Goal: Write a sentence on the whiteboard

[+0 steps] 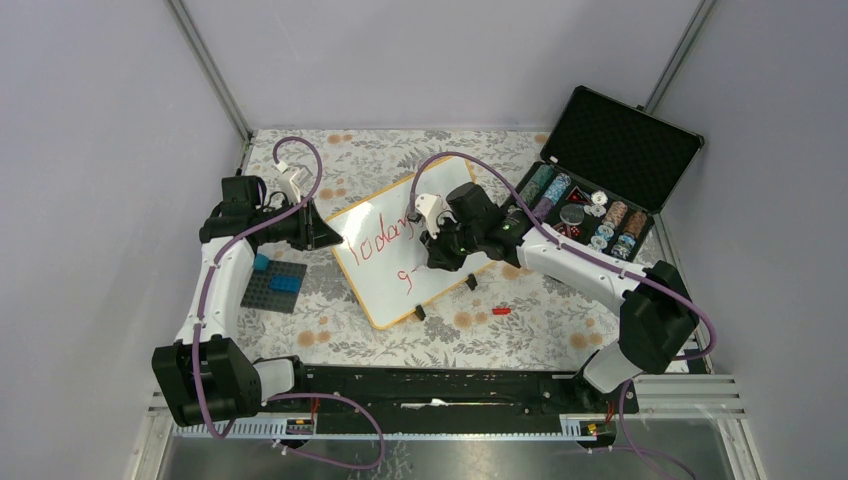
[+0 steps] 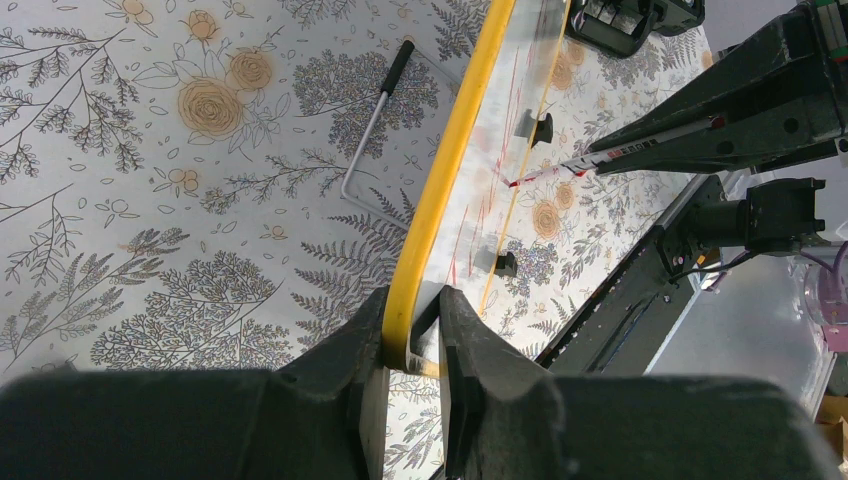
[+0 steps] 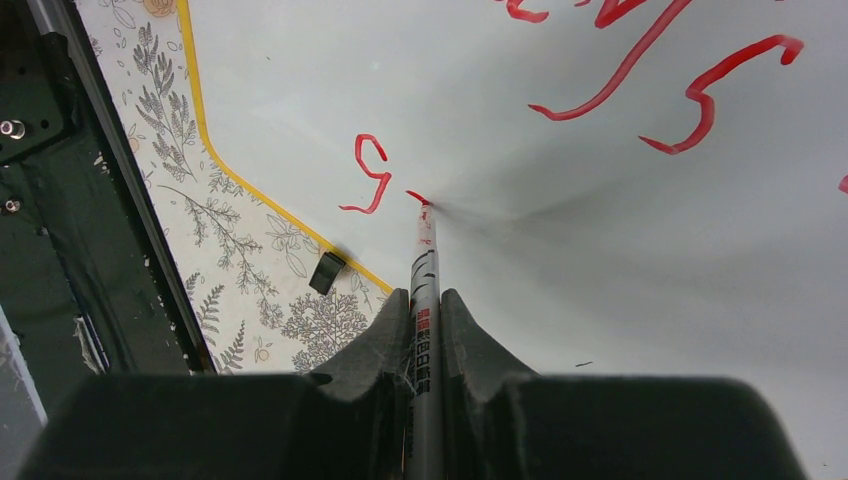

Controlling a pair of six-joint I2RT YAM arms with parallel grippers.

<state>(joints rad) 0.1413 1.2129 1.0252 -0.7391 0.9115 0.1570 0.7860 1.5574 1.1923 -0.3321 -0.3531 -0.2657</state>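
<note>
Glossy white, orange-rimmed whiteboard (image 1: 378, 288) sits mid-way on the floral surface (image 1: 520, 335). Left jaws clamp its rim at nine o'clock. Right jaws hold a red marker pen (image 3: 424, 262), tip touching just beside the "g" of the red handwritten sentence (image 1: 383, 240).

The left arm (image 1: 213, 285) stretched far along the left side with its elbow bent inward, the left gripper (image 2: 413, 312) clamped on the rim of the whiteboard (image 2: 441, 180), while the right arm (image 1: 585, 268) folded in from the near right, the right gripper (image 3: 425, 300) closed around a marker (image 3: 424, 245), fingers angled downward.
</note>
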